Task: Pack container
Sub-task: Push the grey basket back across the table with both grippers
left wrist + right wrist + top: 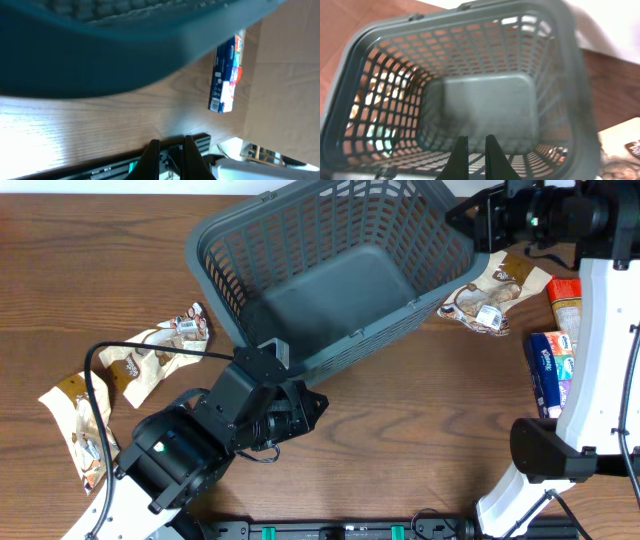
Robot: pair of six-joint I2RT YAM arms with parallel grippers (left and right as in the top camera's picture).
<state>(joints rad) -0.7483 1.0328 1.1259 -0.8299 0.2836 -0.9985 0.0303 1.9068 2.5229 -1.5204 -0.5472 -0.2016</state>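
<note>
Two pincers, both closed on nothing: left pincer (171, 142) with the container (340, 290) looming just above it, right pincer (476, 140) staring straight into its empty mouth. Risk, I reckon: shut fingers shove or tip it, not grip.

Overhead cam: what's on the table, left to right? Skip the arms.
Leftmost pouch → second pouch → basket → right pouch → blue box. The orange pack overlaps the blue box, so it's left out.
</note>
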